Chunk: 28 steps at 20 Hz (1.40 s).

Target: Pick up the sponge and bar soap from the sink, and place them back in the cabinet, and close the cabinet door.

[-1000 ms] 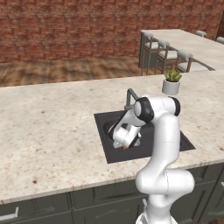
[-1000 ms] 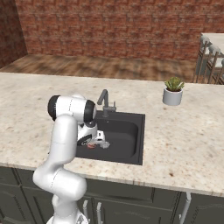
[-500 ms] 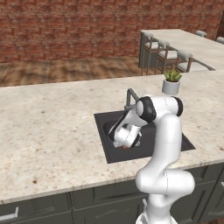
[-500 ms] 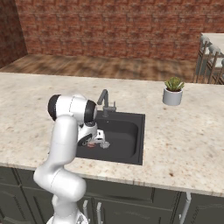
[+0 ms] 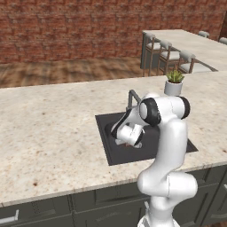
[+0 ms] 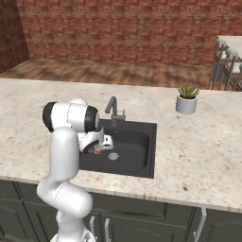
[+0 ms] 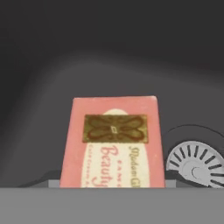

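The pincer (image 6: pixel 98 150) is down in the sink (image 6: pixel 142 163), right over the bar soap (image 7: pixel 113 142). I cannot tell if it grips. The soap lies beside the drain (image 7: pixel 195 164).

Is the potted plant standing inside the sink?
No, the potted plant stands on the countertop, apart from the sink, to its far right side.

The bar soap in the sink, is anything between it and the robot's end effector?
Nothing visible is. In the hand view the bar soap lies directly ahead on the dark sink floor, with the drain off to one side. The fingertips themselves can't be made out there.
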Available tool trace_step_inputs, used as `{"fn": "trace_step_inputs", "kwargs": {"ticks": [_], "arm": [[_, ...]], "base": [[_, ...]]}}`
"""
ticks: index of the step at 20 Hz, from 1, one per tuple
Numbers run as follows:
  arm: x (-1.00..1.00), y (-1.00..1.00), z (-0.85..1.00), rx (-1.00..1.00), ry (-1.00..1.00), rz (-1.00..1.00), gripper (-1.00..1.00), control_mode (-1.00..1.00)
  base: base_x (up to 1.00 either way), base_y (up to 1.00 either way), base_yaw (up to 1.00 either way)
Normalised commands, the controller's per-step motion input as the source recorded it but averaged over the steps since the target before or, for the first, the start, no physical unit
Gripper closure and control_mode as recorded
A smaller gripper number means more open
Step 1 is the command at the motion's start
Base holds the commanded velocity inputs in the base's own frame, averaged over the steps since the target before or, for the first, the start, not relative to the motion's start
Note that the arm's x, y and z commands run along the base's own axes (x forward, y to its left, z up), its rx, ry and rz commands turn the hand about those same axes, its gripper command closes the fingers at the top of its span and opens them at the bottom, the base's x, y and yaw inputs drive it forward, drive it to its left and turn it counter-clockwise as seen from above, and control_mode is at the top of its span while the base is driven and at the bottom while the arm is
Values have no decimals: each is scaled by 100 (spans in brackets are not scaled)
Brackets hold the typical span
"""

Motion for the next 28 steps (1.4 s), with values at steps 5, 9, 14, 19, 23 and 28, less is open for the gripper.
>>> {"fn": "trace_step_inputs", "kwargs": {"ticks": [5, 9, 14, 19, 23, 28], "arm": [[-5, 0, 44, 0, 0, 0, 100, -100], [-16, 0, 36, 0, 0, 0, 100, -100], [-24, 0, 31, 0, 0, 0, 100, -100], [-32, 0, 40, 0, 0, 0, 100, -100], [-36, 0, 49, 0, 0, -1, 100, -100], [-32, 0, 53, 0, 0, -3, 100, -100]], "base": [[0, 0, 0], [0, 0, 0], [0, 0, 0], [0, 0, 0], [0, 0, 0], [0, 0, 0]]}}
